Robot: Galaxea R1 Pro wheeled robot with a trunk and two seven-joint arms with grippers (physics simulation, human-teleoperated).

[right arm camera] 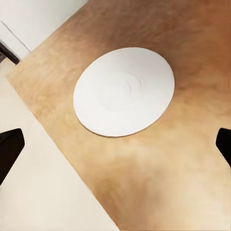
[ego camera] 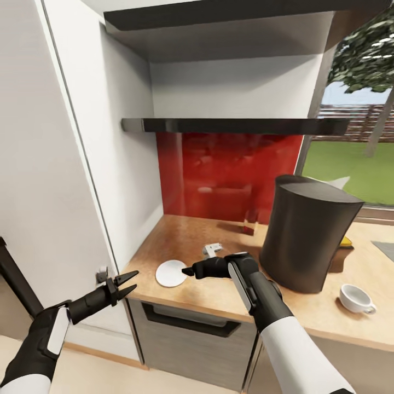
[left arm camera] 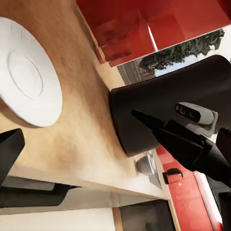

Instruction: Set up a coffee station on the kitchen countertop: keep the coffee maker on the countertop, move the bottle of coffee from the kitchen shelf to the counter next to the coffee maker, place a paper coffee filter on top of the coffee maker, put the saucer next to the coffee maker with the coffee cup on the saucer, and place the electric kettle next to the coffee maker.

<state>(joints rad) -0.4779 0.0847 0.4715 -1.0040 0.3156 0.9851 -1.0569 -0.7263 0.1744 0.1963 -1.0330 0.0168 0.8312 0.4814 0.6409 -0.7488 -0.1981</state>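
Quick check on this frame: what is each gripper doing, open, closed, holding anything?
Left gripper: open, empty, off the countertop's left end.
Right gripper: open, holding nothing, beside the saucer.

tabletop (ego camera: 180,232): showing light wood grain, matt
saucer (ego camera: 171,273): looking smooth white, ceramic-like
coffee cup (ego camera: 355,299): looking glossy white
coffee maker (ego camera: 306,235): appearing dark, matt
kitchen shelf (ego camera: 235,126): gleaming glossy black
backsplash (ego camera: 230,175): reflecting as glossy red

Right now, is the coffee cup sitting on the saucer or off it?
Off it. The coffee cup stands upright on the countertop right of the coffee maker, while the saucer lies bare to its left.
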